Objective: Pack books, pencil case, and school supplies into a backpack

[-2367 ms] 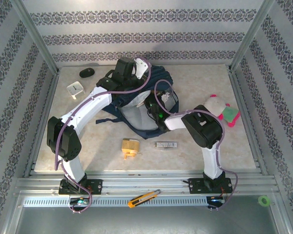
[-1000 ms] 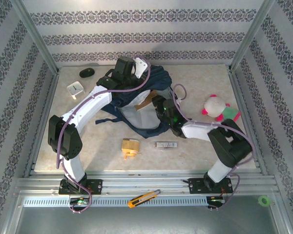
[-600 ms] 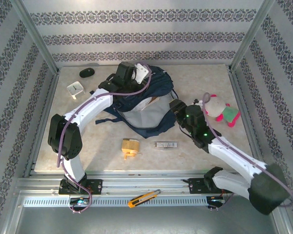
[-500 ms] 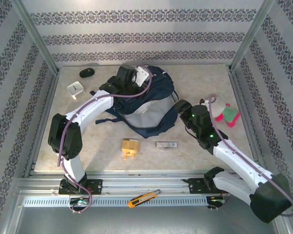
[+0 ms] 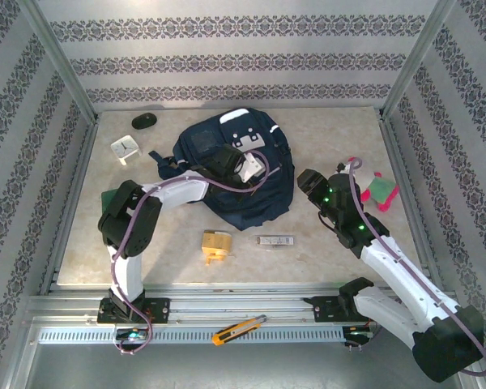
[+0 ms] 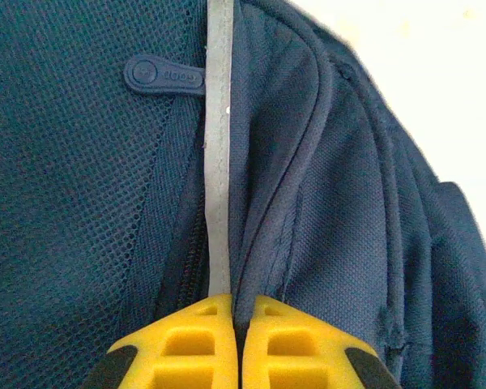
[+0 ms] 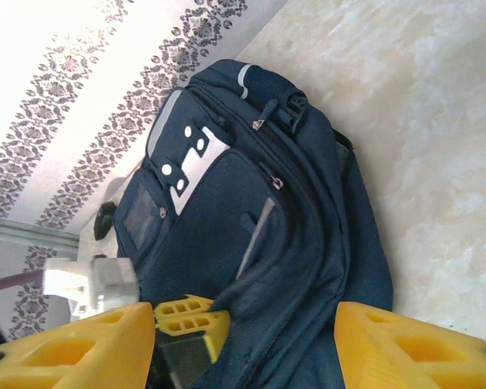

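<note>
My left jaws are clenched, the two yellow fingers (image 6: 186, 340) pressed together on a dark seam fold of the large navy-blue fabric backpack (image 6: 81, 203). A narrow grey strip runs up from that pinch, with open mesh on one side and tighter weave on the other. A rubber zip tab sits beside the strip near the top.

My right jaws are released. Their yellow fingers (image 7: 413, 348) stand wide apart with nothing between them, just off the backpack's right edge and pointing at it.

From above, the backpack (image 5: 202, 150) lies front-up in the middle of the pale marbled counter (image 5: 332, 130), its top towards the back wall. It has a white-grey trim patch with small dark slots near the top, a clear-fronted front pocket and several zip pulls.

Near its lower edge, apart from it, lie the small tan-yellow block with an orange part (image 5: 217, 245) and the slim silver-white bar (image 5: 275, 241).

Farther out are a black oval mouse (image 5: 143, 121), a small white square clock (image 5: 124, 147) and a pink-green plush toy (image 5: 373, 185).
</note>
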Tool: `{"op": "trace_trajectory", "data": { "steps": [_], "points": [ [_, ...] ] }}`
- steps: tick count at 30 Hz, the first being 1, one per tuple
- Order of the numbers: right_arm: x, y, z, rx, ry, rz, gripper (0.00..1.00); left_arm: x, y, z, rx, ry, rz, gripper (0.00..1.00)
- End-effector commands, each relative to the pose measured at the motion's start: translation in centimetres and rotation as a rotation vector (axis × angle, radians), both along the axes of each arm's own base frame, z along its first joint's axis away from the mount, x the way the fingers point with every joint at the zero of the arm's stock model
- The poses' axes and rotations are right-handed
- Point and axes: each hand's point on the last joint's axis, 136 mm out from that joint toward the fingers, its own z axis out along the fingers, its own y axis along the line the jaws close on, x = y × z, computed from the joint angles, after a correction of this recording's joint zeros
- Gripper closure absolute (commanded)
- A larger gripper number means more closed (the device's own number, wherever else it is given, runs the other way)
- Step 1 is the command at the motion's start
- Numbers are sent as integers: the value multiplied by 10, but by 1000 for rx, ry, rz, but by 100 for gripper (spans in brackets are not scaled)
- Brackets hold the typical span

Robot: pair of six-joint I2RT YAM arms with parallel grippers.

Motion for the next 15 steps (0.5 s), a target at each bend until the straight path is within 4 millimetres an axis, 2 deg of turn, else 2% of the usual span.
{"op": "trace_trajectory", "data": {
  "steps": [1,3,5,9,10,12,15],
  "points": [
    [5,2,11,-18,-43,30,40,-7,1,-20,35,11,-21,98],
    [5,4,12,-24,-51,46,39,-3,1,-14,32,-2,-6,93],
    [7,5,14,-50,-62,65,39,1,1,-2,21,-23,15,80],
    [11,12,21,-181,-96,150,38,14,10,44,-30,-40,99,49],
    [11,16,25,-220,-114,187,38,17,13,58,-55,-41,124,45],
    [12,29,33,-317,-162,305,36,22,24,86,-123,-21,178,36],
    [8,57,41,-488,-248,523,34,29,53,119,-227,16,286,31]
  ]
}}
